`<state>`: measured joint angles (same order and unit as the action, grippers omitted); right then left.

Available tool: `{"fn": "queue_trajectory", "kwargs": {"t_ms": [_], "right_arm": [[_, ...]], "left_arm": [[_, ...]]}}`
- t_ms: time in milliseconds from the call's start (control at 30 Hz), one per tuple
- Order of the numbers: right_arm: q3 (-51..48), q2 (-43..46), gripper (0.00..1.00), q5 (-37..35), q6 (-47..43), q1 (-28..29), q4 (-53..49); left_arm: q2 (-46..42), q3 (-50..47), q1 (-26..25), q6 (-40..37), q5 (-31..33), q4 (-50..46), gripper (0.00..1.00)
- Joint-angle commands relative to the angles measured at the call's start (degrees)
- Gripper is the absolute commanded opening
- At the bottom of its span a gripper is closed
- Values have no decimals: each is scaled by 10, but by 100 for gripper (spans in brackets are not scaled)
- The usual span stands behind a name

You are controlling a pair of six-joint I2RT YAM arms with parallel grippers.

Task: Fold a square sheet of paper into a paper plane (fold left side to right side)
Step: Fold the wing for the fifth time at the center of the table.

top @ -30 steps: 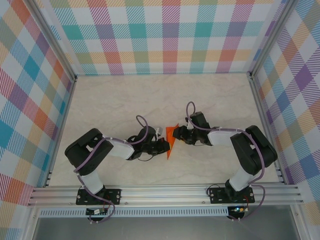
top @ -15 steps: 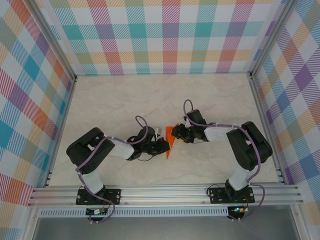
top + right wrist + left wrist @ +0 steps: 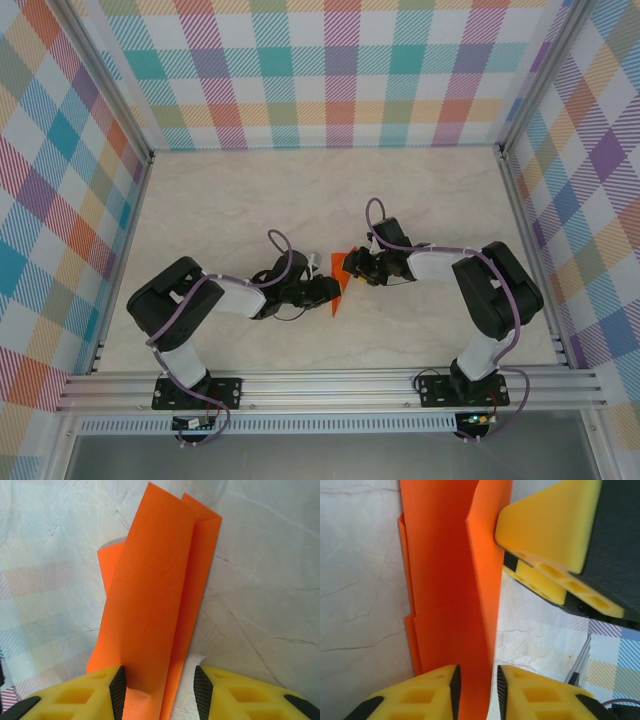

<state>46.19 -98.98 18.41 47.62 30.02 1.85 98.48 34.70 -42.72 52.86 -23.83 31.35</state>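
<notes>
The orange paper [image 3: 445, 580], creased into a narrow strip with one flap standing up, is lying near the middle of the table [image 3: 250, 200]. There the left gripper [image 3: 477, 680] is straddling one end of the flap with jaws narrowly parted, and the right gripper [image 3: 160, 680] is straddling the other end with jaws somewhat wider; neither is visibly pinching, and both are apparently steadying the flap for folding over. No brand, label or writing is showing.
</notes>
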Motion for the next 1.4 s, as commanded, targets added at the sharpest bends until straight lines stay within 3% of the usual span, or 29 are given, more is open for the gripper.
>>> {"fn": "queue_trajectory", "kwargs": {"t_ms": [0,100,267,900,1067,1367], "right_arm": [[0,-30,43,-18,4,8,-22],[0,-29,43,-18,4,8,-24],[-1,-28,43,-18,3,8,-24],[0,-22,43,-20,-5,7,-37],[1,-22,43,-19,-6,7,-38],[0,-16,45,-15,-7,7,-33]], "left_arm": [[-30,-2,17,-12,-12,-14,33],[-42,1,28,-18,-11,-37,43],[-32,11,56,-10,-19,-51,46],[58,87,83,6,-58,-11,34],[72,94,84,7,-62,-7,28],[83,98,91,-5,-60,-11,0]]}}
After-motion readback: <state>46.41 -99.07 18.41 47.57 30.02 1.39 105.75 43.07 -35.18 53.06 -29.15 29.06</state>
